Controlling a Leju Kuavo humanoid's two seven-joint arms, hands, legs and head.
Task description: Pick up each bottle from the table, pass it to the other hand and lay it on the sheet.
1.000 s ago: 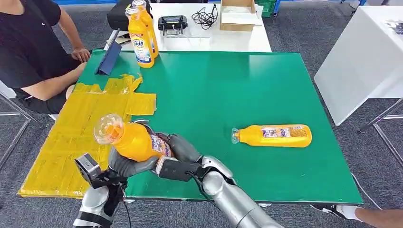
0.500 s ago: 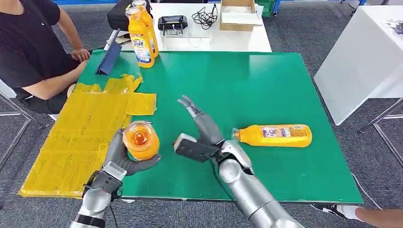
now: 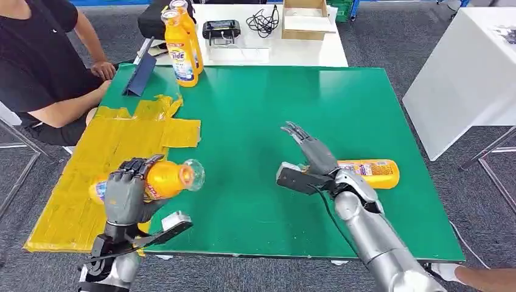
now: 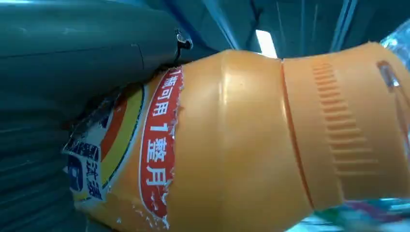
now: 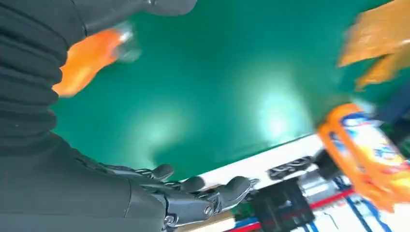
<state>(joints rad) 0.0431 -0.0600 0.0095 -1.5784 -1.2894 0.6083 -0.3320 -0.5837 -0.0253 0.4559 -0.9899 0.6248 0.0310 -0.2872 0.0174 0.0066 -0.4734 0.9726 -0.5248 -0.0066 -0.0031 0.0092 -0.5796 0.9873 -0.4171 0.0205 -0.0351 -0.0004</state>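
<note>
Since half a second ago, swung left over the sheet: left hand, fingers wrapped round a bottle lying sideways. Moved forward and right: right hand, fingers spread, holding nothing, just before a second bottle on the worktop.

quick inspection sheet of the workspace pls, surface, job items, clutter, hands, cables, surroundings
surface: green table, yellow sheet over its left part.
job's things: orange bottle held on its side above the sheet; second bottle lying on the green; two upright bottles at the far edge.
clutter: blue folder by the sheet.
hands: left hand grips the orange bottle; right hand open, fingers spread, beside the lying bottle.
cables: black coil on the white table behind.
surroundings: seated person at left; cardboard box; grey carpet.
</note>
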